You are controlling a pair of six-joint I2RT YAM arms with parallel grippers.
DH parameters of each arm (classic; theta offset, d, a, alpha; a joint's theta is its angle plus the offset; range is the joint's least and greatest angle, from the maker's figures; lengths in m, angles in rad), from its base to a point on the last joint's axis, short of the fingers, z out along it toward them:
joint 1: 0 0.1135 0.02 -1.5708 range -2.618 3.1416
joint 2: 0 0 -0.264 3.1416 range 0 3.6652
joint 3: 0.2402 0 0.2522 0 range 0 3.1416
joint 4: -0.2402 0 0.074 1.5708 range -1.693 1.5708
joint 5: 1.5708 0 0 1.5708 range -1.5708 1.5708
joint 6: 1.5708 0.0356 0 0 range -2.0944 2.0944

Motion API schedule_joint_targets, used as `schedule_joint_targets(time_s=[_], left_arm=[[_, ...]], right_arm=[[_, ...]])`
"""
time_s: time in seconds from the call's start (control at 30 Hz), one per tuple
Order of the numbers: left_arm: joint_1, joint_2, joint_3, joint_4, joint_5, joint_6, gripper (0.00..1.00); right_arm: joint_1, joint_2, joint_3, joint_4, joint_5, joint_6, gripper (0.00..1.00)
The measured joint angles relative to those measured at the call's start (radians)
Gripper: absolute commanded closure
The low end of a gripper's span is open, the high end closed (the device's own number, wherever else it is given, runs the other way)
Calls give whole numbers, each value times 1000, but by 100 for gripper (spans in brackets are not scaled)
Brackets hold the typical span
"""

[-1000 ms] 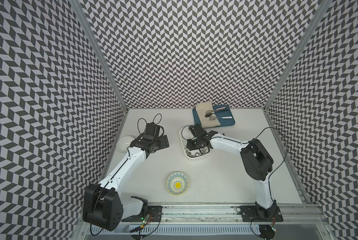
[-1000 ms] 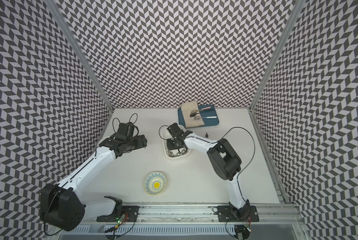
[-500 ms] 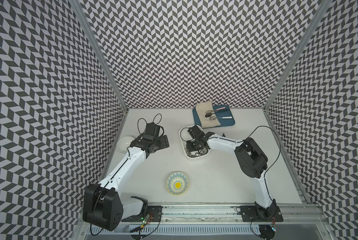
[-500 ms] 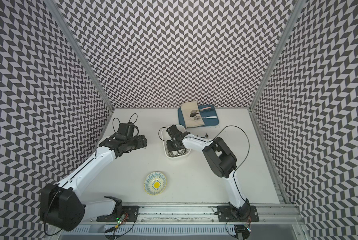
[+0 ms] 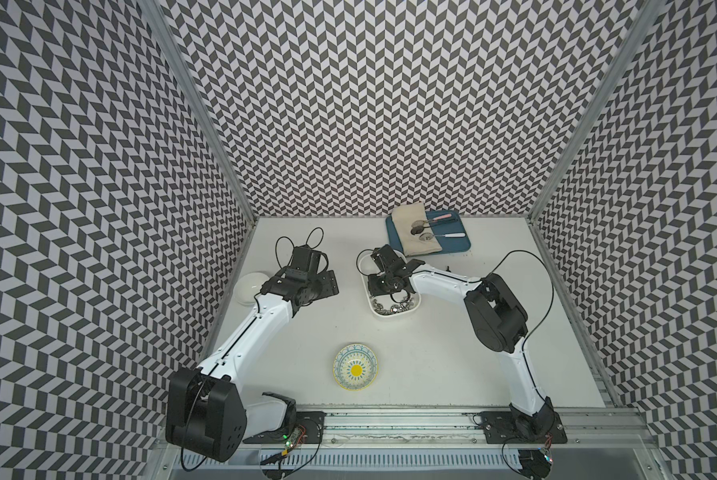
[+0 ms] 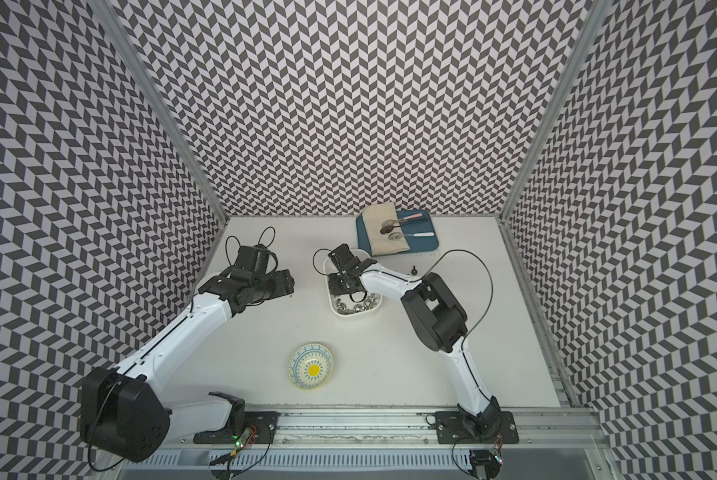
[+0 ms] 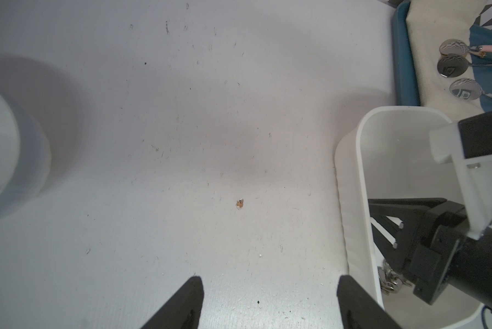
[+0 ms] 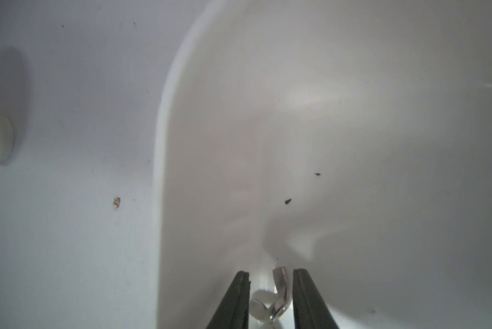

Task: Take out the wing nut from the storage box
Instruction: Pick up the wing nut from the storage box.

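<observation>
Left arm (image 5: 261, 320): stretched forward. Left tool (image 7: 269, 277) hangs with fingers wide apart, nothing between them.
Right arm (image 5: 444, 284): elbow bent, forearm reaching across toward the left. Right tool (image 8: 271, 272) pitched down, fingers narrow, wing nut (image 8: 279, 296) between them, not yet gripped.

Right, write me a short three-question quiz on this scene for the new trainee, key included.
1. Multiple choice: which container is the right gripper reaching into? A) the patterned bowl B) the storage box C) the blue tray
2. True or false: the left gripper stands open above the bare table, holding nothing.
3. Short answer: in the right wrist view, what sits between the right gripper's fingers?
Key: 1 B. 2 True. 3 A wing nut, not yet pinched between them.
</observation>
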Motion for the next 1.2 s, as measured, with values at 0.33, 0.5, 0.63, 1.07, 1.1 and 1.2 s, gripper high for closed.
schedule_joint_targets(time_s=[0.33, 0.5, 0.63, 1.07, 1.1, 1.2], left_arm=[[0, 0, 0, 0, 0, 0, 22], [0, 0, 0, 0, 0, 0, 22], [0, 0, 0, 0, 0, 0, 22], [0, 0, 0, 0, 0, 0, 22], [0, 0, 0, 0, 0, 0, 22], [0, 0, 0, 0, 0, 0, 22]], right_arm=[[0, 10, -1, -17, 0, -4, 74], [0, 10, -3, -19, 1, -4, 79], [0, 10, -3, -27, 11, -4, 82], [-5, 10, 11, -40, 55, -2, 92], [-6, 9, 13, -43, 58, -3, 92], [-12, 8, 16, -56, 63, -3, 91]])
